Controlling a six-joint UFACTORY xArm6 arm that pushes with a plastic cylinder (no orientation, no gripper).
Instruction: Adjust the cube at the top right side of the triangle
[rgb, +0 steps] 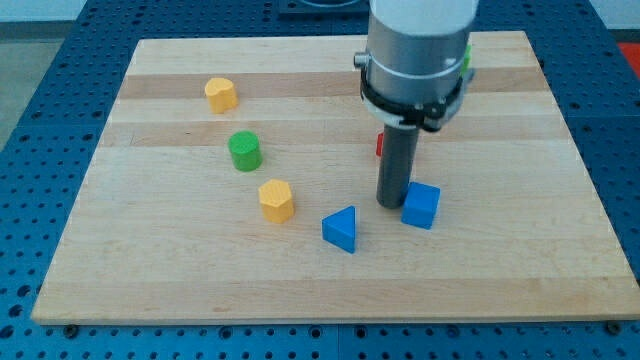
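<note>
A blue cube (421, 205) sits on the wooden board (150, 260), right of centre toward the view's bottom. A blue triangle block (341, 228) lies to its lower left, a small gap apart. My tip (390, 204) rests on the board right against the cube's left side, above and right of the triangle. The rod and the arm's grey body rise above it and hide part of the board behind.
A yellow block (276, 199) lies left of the triangle. A green cylinder (244, 151) stands above it, and another yellow block (220, 94) sits at the upper left. A red block (380, 144) shows partly behind the rod. A green sliver (468, 60) peeks from behind the arm.
</note>
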